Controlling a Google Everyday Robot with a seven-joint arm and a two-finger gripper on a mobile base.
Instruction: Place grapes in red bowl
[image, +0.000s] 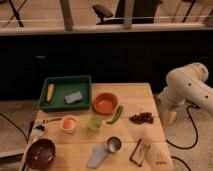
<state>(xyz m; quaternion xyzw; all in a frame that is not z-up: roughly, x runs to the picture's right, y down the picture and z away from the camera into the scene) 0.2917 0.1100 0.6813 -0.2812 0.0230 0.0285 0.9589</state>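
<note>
The grapes (141, 118), a small dark reddish-purple cluster, lie on the wooden table (135, 95) near its right edge. The red bowl (105, 103) stands to their left, further back, and looks empty. A curved green chilli pepper (115, 115) lies between the bowl and the grapes. My gripper (170, 117) hangs from the white arm (187, 85) just off the table's right edge, to the right of the grapes and apart from them. It holds nothing that I can see.
A green tray (85, 82) at the back left holds a corn cob (50, 91) and a grey sponge (73, 97). In front stand a small bowl with something orange (68, 123), a green cup (95, 124), a dark bowl (41, 153), a metal cup (113, 144) and a packet (141, 151).
</note>
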